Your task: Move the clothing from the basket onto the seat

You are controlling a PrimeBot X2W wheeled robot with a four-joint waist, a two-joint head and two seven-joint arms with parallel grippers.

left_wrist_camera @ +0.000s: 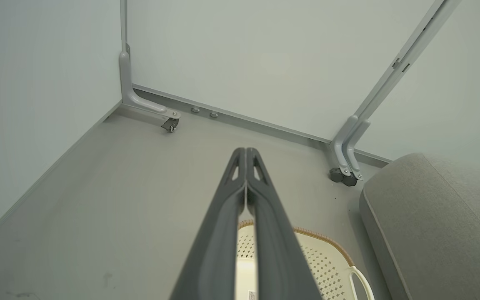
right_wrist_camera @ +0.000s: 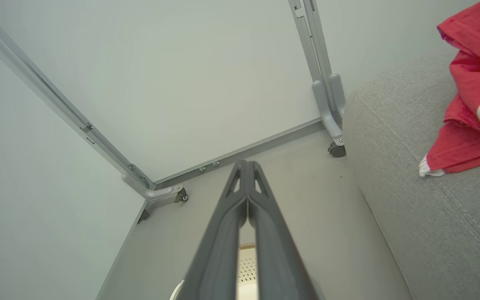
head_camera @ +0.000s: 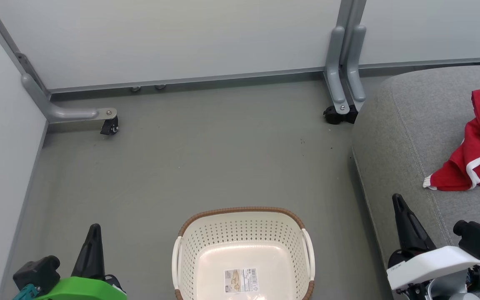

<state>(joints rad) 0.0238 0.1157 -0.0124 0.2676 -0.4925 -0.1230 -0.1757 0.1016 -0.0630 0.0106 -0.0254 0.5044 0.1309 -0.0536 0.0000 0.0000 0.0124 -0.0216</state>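
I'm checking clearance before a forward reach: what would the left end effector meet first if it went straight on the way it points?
Most likely the white partition panel, above its base rail; depth is unclear. The left end effector is shut.

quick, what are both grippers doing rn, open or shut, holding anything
Left gripper: closed, jaws pressed together, holding nothing.
Right gripper: closed, jaws pressed together, holding nothing.

Glossy perforated plastic basket (head_camera: 244,246); matt woven-cloth seat (head_camera: 411,137); soft red clothing (head_camera: 479,146).
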